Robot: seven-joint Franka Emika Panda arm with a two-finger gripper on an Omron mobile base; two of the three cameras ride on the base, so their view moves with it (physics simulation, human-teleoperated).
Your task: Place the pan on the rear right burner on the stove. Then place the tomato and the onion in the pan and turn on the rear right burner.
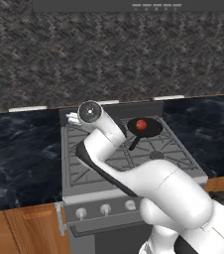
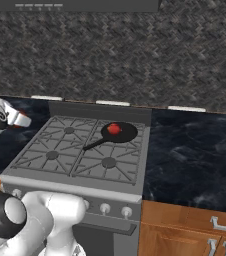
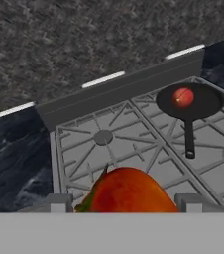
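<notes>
Over stove's point(image 3: 134, 144) left side, gripper point(image 3: 124, 203) grasps tomato point(image 3: 129, 191). Back right corner: pan point(image 3: 189, 103) holding onion point(image 3: 183, 97).

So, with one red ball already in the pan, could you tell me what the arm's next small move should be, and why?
Probably carry the tomato, held between the gripper fingers over the stove's left side, rightward and back toward the pan on the rear right burner, where the onion already sits.
</notes>
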